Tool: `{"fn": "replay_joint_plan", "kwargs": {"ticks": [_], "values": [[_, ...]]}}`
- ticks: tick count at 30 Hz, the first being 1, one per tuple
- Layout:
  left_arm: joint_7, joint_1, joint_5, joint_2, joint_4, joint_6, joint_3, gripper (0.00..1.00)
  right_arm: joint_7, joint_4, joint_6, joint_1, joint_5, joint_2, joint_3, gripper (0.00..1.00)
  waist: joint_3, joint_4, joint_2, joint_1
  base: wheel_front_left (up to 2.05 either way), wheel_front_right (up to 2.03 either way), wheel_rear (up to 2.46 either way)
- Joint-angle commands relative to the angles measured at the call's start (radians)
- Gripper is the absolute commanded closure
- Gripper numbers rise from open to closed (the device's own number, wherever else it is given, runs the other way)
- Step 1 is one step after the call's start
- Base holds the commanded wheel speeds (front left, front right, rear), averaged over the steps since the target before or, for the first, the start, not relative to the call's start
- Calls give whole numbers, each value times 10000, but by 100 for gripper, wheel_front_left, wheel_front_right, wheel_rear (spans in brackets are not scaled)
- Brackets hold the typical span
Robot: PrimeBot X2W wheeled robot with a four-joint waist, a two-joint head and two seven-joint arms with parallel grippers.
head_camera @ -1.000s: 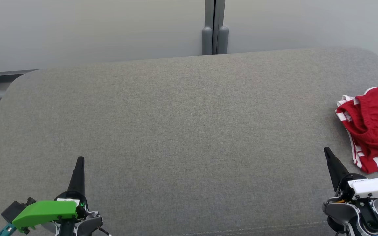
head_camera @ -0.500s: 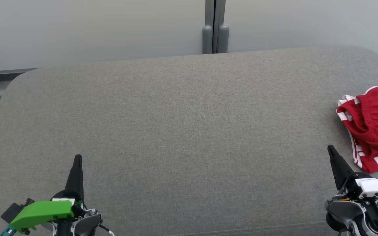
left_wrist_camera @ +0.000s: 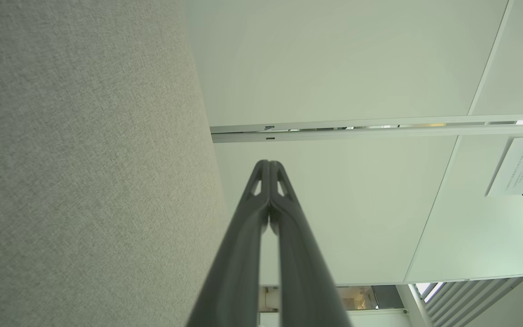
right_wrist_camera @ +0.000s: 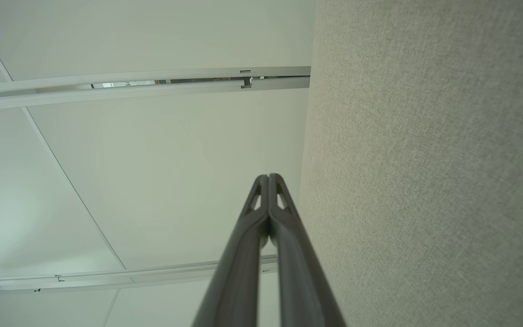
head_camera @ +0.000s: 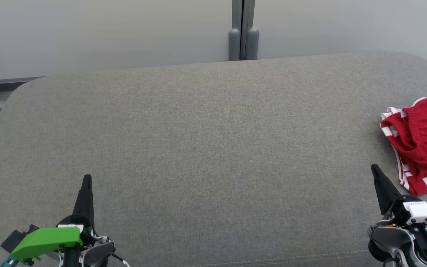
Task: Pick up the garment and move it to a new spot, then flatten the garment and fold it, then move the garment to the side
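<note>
The left gripper and right gripper are shown as 2 empty tools pressed fully closed, while the loosely folded red-and-white shorts are seen at the grey cushion's right edge, whence they could be pushed off if approached unopened.

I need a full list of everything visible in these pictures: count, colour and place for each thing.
garment: 1, red with white stripes, loosely folded at the cushion's right edge
cushion: 1, grey, middle of the head view
wall panels: 2, pale, behind the cushion
post: 1, grey, between the panels
paper sheet: 1, white, on a panel, left wrist view
left arm's fingers: 2, dark, shut together, lower left over the cushion
right arm's fingers: 2, dark, shut together, lower right, near the garment, not touching
left wrist cover: 1, green, lower left
right wrist cover: 1, white, lower right
</note>
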Motion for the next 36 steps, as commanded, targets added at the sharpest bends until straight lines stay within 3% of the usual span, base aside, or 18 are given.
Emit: {"fn": "replay_joint_plan", "kwargs": {"ticks": [1,36], "values": [[21,-108,-36,-8,-45,-29,36,100,61,27,4,-50,20,-14,-32,100,0,0,0,0,0,0,0],[27,-107,-23,-13,-48,-29,45,100,96,28,4,-58,-52,26,-82,100,0,0,0,0,0,0,0]]}}
